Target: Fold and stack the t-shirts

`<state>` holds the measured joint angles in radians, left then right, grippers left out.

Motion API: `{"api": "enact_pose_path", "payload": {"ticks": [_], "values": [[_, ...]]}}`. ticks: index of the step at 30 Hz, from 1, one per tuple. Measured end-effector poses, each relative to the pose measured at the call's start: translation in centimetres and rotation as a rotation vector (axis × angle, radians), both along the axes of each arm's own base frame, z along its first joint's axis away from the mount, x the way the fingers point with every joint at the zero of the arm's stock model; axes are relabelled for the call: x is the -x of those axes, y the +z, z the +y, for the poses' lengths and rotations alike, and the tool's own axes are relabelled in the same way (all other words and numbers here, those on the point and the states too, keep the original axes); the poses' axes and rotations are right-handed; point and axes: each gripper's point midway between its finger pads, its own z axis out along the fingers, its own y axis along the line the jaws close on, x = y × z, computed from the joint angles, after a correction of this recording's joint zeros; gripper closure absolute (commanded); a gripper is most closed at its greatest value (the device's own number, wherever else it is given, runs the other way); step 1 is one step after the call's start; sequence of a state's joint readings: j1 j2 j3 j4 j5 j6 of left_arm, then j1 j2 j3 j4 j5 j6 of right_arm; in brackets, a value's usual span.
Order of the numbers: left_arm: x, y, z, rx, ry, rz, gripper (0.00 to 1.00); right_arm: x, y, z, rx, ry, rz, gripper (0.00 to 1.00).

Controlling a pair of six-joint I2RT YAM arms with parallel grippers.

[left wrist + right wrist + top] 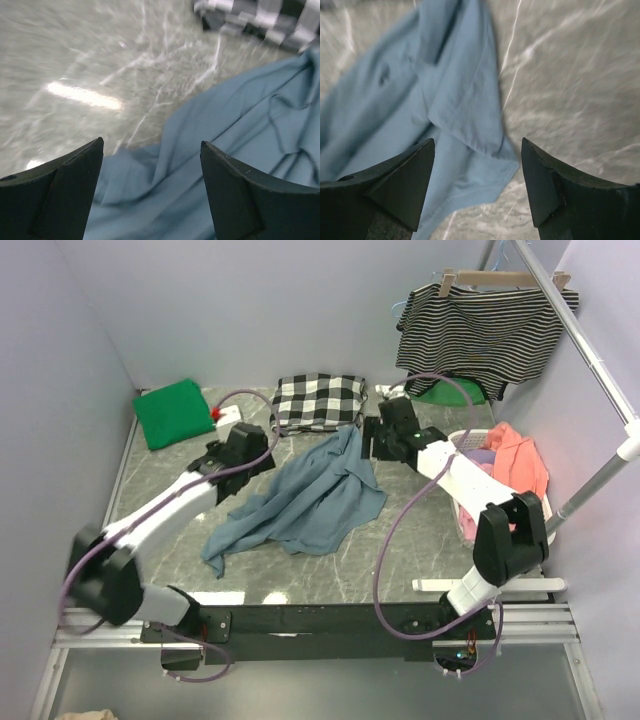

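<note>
Above the crumpled blue t-shirt [305, 502], left end effector [151, 143] and right end effector [477, 141] stand open, empty; grasps may catch doubled folds.

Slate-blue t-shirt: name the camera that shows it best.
Top external. Only there is the whole slate-blue t-shirt visible, outline and all, lying crumpled and unfolded. The left wrist view shows just a wrinkled patch of it, blurred. The right wrist view shows one blurred section ending in a hemmed edge.

Blue tee [320, 495] soft matt cloth; table [330, 575] glossy, marble-look.
</note>
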<state>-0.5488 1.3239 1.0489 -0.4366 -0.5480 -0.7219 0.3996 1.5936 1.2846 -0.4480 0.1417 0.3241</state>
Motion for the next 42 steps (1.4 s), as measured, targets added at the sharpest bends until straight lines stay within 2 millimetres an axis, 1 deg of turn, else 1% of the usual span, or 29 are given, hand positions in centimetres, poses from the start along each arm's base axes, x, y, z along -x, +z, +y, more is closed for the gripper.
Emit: {"api": "enact_pose_path", "payload": {"ticks": [2,3,5,6,7,10,14,16,18,22,25,26,28,29,30,31,32,33,35,37,42], "values": [[-1.9,-3.2,-0.8,0.014,-0.043,0.076,0.18,0.6,-1.9,0.3,-0.002,0.021,0.051,0.25],[-2.7,-4.4,-1.0,0.021,-0.054,0.107,0.19,0.8,-2.8,0.5,-0.003,0.030,0.076,0.25],[-4.0,-6.6,-1.1,0.041,-0.076,0.159,0.19,1.0,-4.1,0.8,-0.005,0.045,0.114,0.25],[-4.6,-7.3,-1.1,0.051,-0.085,0.175,0.20,1.1,-4.6,1.0,-0.007,0.050,0.127,0.25],[-5.1,-8.0,-1.1,0.059,-0.093,0.187,0.20,1.1,-5.1,1.1,-0.008,0.055,0.140,0.25],[-6.0,-9.2,-1.7,0.090,-0.134,0.212,0.21,1.2,-5.6,1.2,-0.009,0.060,0.155,0.25],[-7.3,-10.4,-3.8,0.131,-0.224,0.235,0.27,1.2,-5.7,1.2,-0.008,0.060,0.158,0.25],[-7.3,-11.3,-4.4,0.142,-0.258,0.254,0.26,0.9,-5.8,1.3,-0.005,0.060,0.165,0.25],[-6.7,-12.1,-5.1,0.163,-0.297,0.283,0.27,0.5,-6.2,1.5,-0.001,0.059,0.171,0.25],[-6.1,-12.3,-5.8,0.186,-0.344,0.300,0.30,0.0,-7.1,1.6,0.015,0.053,0.193,0.25],[-5.5,-13.0,-6.4,0.207,-0.380,0.318,0.44,0.1,-7.6,1.5,0.025,0.050,0.208,0.25],[-5.2,-13.4,-6.6,0.215,-0.393,0.331,0.51,0.2,-7.8,1.4,0.029,0.050,0.216,0.25],[-4.5,-14.4,-6.8,0.226,-0.411,0.361,0.57,0.4,-7.9,1.4,0.032,0.051,0.224,0.25],[-4.2,-14.8,-6.8,0.231,-0.418,0.376,0.68,0.5,-7.9,1.5,0.034,0.053,0.227,0.25],[-3.9,-15.2,-7.0,0.236,-0.430,0.388,0.73,0.5,-8.0,1.5,0.035,0.054,0.231,0.25],[-3.9,-15.2,-7.1,0.243,-0.436,0.387,0.78,0.6,-8.0,1.6,0.036,0.056,0.231,0.25],[-3.9,-15.2,-7.2,0.244,-0.445,0.387,0.85,0.6,-8.0,1.7,0.037,0.060,0.231,0.25],[-3.8,-15.2,-7.3,0.246,-0.447,0.390,0.89,0.6,-7.9,1.9,0.039,0.065,0.231,0.24],[-3.6,-15.5,-7.3,0.243,-0.451,0.397,0.96,0.5,-7.8,2.5,0.041,0.079,0.228,0.24],[-3.6,-15.7,-7.2,0.243,-0.452,0.400,0.99,0.5,-7.8,3.1,0.045,0.093,0.230,0.24],[-3.6,-15.7,-7.1,0.236,-0.444,0.402,0.99,0.1,-7.4,4.4,0.058,0.127,0.225,0.24]]}}
